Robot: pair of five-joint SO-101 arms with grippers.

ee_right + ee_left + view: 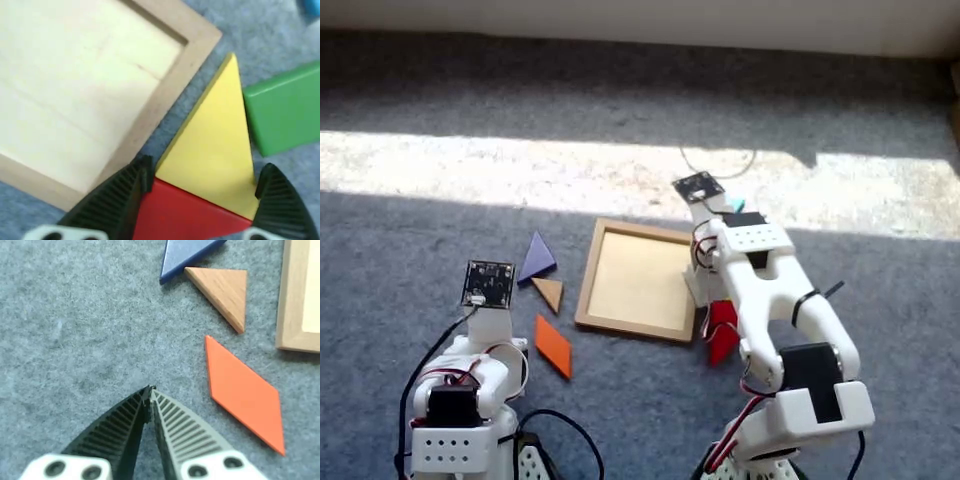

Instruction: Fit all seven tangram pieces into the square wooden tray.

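The square wooden tray point(588, 290) lies mid-table with nothing in it. My right gripper point(205, 177) is open just off the tray's rim point(170, 100), its fingers either side of a yellow triangle point(215, 140). That triangle lies against a red piece point(185, 217), which also shows beside the right arm point(722, 328). A green piece point(285, 115) lies beside the yellow one. My left gripper point(150, 390) is shut and holds nothing, hovering over bare carpet near the orange parallelogram point(245, 392). Beyond it lie a wooden triangle point(224, 292) and a blue triangle point(187, 255).
Grey carpet covers the table, with a sunlit band across the back. A small cyan piece point(735, 204) lies behind the right arm, near the tray's far right corner. The orange, wooden and blue pieces sit in a column left of the tray point(295, 300).
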